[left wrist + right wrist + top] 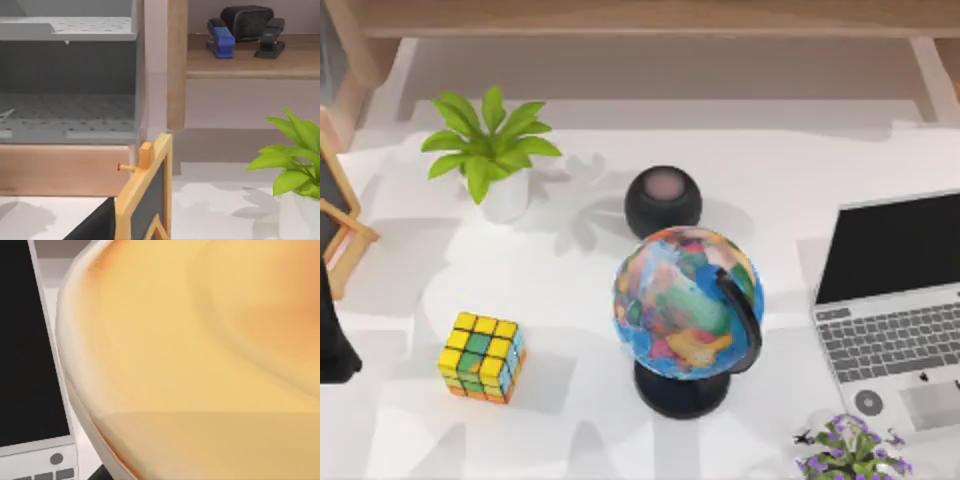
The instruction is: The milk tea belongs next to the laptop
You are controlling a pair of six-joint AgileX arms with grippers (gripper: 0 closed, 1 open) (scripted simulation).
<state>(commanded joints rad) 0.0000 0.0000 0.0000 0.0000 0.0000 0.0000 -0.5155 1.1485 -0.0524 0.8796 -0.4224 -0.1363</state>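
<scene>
The milk tea is a broad tan-orange rounded surface very close to my right wrist camera. Right beside it stands the laptop's black screen with its silver-grey rim. In the top view the laptop lies open at the table's right edge, with grey keyboard and pale trackpad. My left arm is a dark shape parked at the table's left edge.
A globe on a black stand sits mid-table, with a dark round speaker behind it. A potted green plant stands at back left and a colour cube at front left. A purple flower pot is in front of the laptop. A small chalkboard easel leans at far left.
</scene>
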